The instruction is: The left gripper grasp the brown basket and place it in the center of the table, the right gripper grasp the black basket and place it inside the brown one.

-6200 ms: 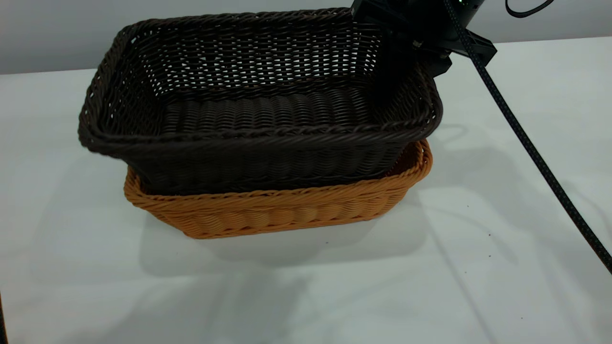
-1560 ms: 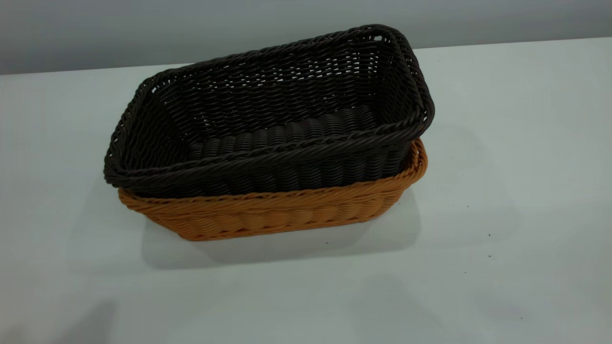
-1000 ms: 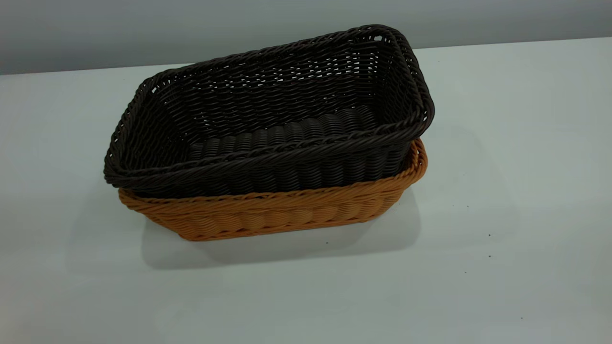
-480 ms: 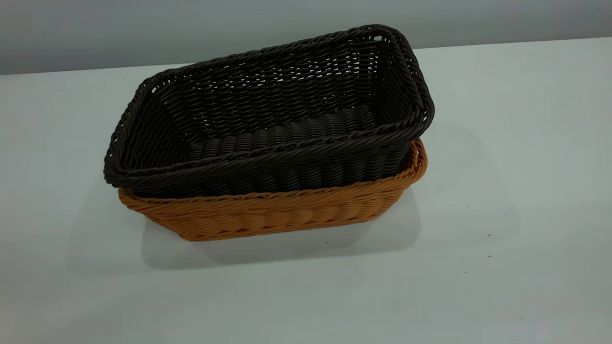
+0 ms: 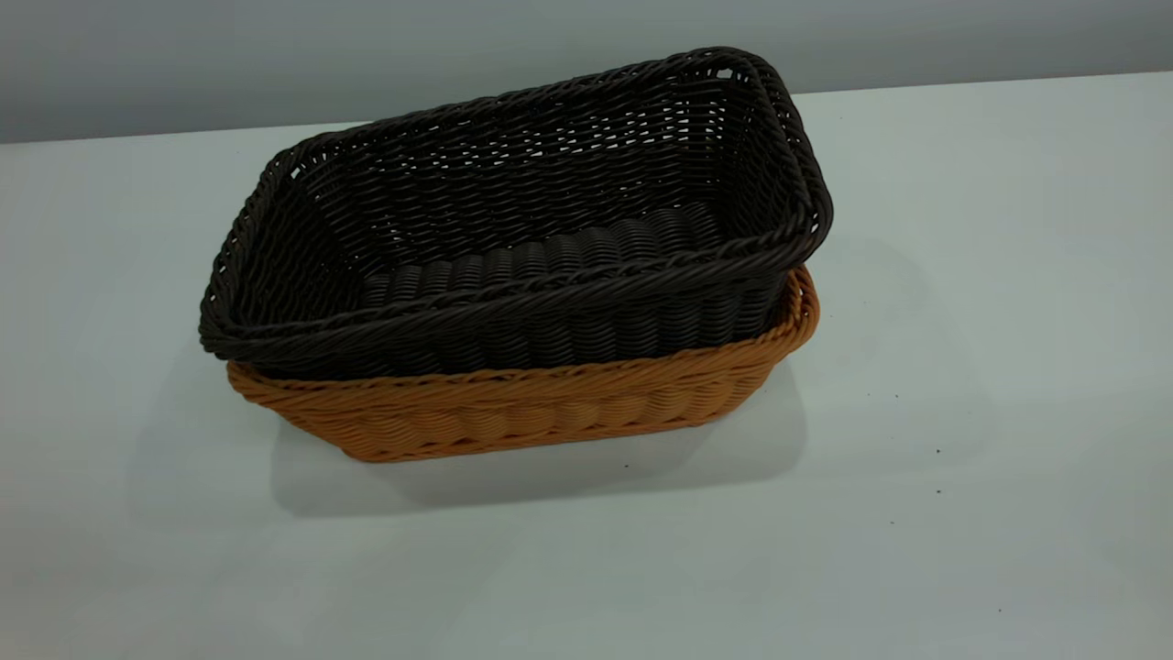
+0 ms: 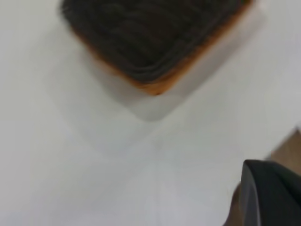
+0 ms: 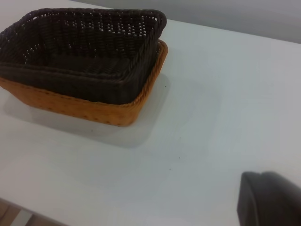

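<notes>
The black basket (image 5: 513, 247) sits nested in the brown basket (image 5: 513, 412) near the middle of the table (image 5: 962, 321). It lies askew, its right end raised and its left rim overhanging the brown rim. Neither arm shows in the exterior view. In the left wrist view a dark part of my left gripper (image 6: 268, 193) hangs well away from the stacked baskets (image 6: 146, 37). In the right wrist view a dark part of my right gripper (image 7: 270, 200) is likewise far from the black basket (image 7: 80, 52) and the brown basket (image 7: 80, 106). Neither gripper touches anything.
Bare white tabletop surrounds the baskets, with a few tiny dark specks (image 5: 937, 451) at the right. A grey wall (image 5: 275, 55) runs behind the far edge. The table's edge (image 7: 19, 212) shows in the right wrist view.
Six seconds ago my right gripper was at the black basket's far right corner; it has since left the exterior view and the basket has settled lower. Neither basket has moved in the last second.
</notes>
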Available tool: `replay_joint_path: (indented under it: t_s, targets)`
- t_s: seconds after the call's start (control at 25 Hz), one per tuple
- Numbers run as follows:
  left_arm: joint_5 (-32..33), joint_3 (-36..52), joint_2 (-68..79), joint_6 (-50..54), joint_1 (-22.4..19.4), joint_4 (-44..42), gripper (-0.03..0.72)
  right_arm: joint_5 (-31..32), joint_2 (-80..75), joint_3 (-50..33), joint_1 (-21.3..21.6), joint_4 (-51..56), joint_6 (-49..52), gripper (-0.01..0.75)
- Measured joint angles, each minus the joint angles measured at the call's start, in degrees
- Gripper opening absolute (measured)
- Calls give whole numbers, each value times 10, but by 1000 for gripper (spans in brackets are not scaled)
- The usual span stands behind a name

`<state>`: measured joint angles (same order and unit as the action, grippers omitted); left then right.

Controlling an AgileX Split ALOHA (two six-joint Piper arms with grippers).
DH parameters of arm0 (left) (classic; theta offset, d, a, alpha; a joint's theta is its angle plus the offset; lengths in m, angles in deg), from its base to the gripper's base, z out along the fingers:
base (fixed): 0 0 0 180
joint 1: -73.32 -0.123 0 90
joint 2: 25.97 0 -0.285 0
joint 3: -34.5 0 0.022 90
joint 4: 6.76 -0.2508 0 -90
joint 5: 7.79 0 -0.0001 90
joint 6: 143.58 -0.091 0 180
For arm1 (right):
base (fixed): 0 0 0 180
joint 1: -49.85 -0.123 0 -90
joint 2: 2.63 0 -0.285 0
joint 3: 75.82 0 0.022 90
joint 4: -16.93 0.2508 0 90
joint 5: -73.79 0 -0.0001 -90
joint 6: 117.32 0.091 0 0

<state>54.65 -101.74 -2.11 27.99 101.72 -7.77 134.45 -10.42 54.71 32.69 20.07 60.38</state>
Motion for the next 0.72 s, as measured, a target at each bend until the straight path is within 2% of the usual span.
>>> replay_joint_path:
  t_s: [0.16, 0.32, 0.56, 0.72]
  targets:
    - [0, -1, -27, 50, -110, 10, -1, 0, 0, 0, 0, 0, 0, 3]
    - [8, 0, -35, 102, -179, 10, -1, 0, 0, 0, 0, 0, 0, 3]
    - [-26, 41, -65, 118, -229, 10, -1, 0, 0, 0, 0, 0, 0, 3]
    - [-32, 66, -92, 115, -238, 28, -1, 0, 0, 0, 0, 0, -1, 3]
